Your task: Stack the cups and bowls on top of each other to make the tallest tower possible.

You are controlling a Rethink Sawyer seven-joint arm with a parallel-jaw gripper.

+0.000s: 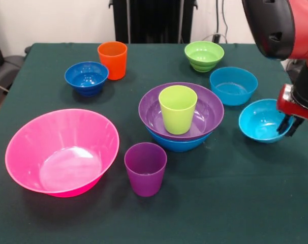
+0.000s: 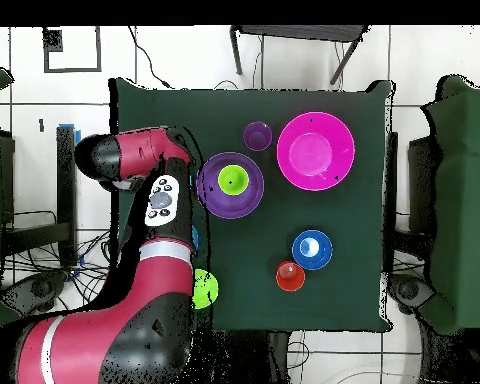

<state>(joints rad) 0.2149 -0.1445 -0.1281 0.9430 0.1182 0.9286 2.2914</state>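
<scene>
- From my remote station, the huge pink bowl (image 1: 61,151) sits at the left of the green table (image 1: 235,203) in the front view, upright and empty.
- Behind it, the small dark blue bowl (image 1: 86,78) stands just beside the orange cup (image 1: 112,60), near the table's far edge.
- The purple cup (image 1: 145,168) stands alone toward the near edge, upright, close in front of the tower (image 1: 180,118).
- That tower is three pieces: the lime green cup (image 1: 178,109) stands upright inside the medium purple bowl (image 1: 207,109), which nests in the blue bowl (image 1: 178,144).
- The lime green bowl (image 1: 204,55) sits at the far side; one turquoise bowl (image 1: 234,85) lies in front of it, apart from the stack.
- At the right, my gripper (image 1: 290,125) hangs at the rim of the second turquoise bowl (image 1: 261,121); I cannot tell whether its jaws are apart or together.
</scene>
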